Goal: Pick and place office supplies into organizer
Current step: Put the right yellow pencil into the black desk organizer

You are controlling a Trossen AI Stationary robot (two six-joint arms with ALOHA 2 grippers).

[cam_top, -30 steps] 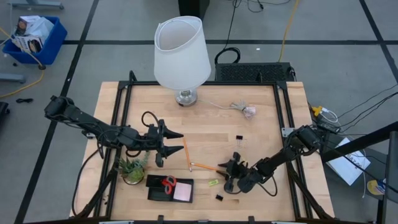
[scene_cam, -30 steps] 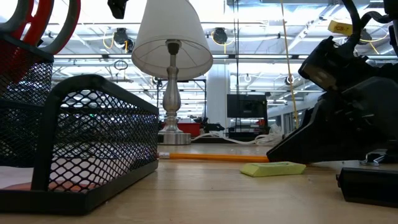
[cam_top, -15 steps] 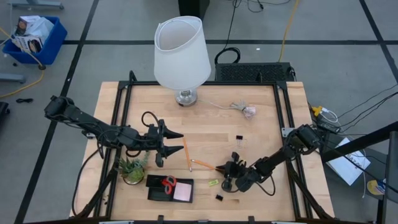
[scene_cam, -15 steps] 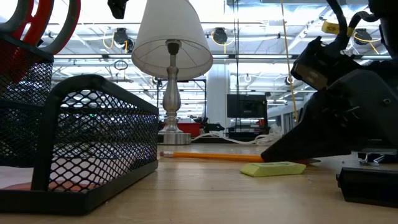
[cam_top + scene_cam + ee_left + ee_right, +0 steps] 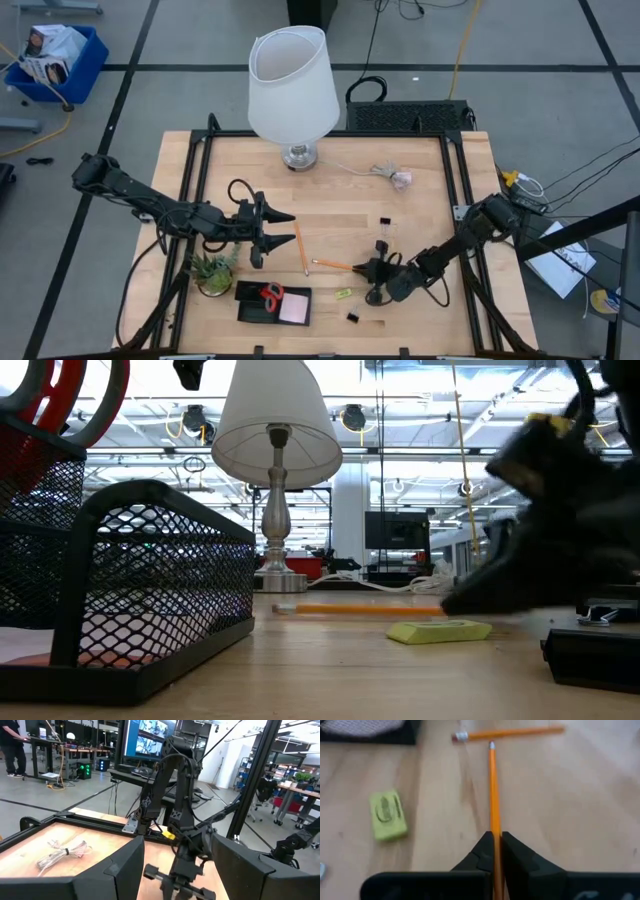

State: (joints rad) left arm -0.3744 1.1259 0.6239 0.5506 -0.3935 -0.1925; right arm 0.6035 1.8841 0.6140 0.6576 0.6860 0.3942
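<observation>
An orange pencil (image 5: 335, 265) lies near the table's middle, and my right gripper (image 5: 362, 268) is shut on its right end. A second orange pencil (image 5: 300, 248) lies just left of it, flat on the wood. The black mesh organizer (image 5: 248, 303) sits at the near edge and holds red-handled scissors (image 5: 271, 294) and a pink sticky-note pad (image 5: 294, 309). A green eraser (image 5: 343, 293) and black binder clips (image 5: 384, 222) (image 5: 352, 317) lie loose. My left gripper (image 5: 275, 240) hovers open above the table, left of the pencils, with nothing between its fingers. My right gripper pinches the pencil between its two fingers at the end opposite the eraser (image 5: 495, 837). The fingers come from the table's right, slanting down, and lie along the pencil. The eraser end (image 5: 491, 744) points away toward the second pencil; whether it rests on the wood I cannot tell.
A white-shaded lamp (image 5: 292, 85) stands at the far middle. A pale coiled cable bundle (image 5: 388, 173) lies at the far right. A small potted plant (image 5: 213, 272) stands beside the organizer's left end. Bare wood lies between the pencils and the lamp.
My right gripper has shut on the pencil's end, then risen a little and drawn back toward the table's right edge. The pencil has shifted to the right with it, its eraser end moving away from the second pencil.
</observation>
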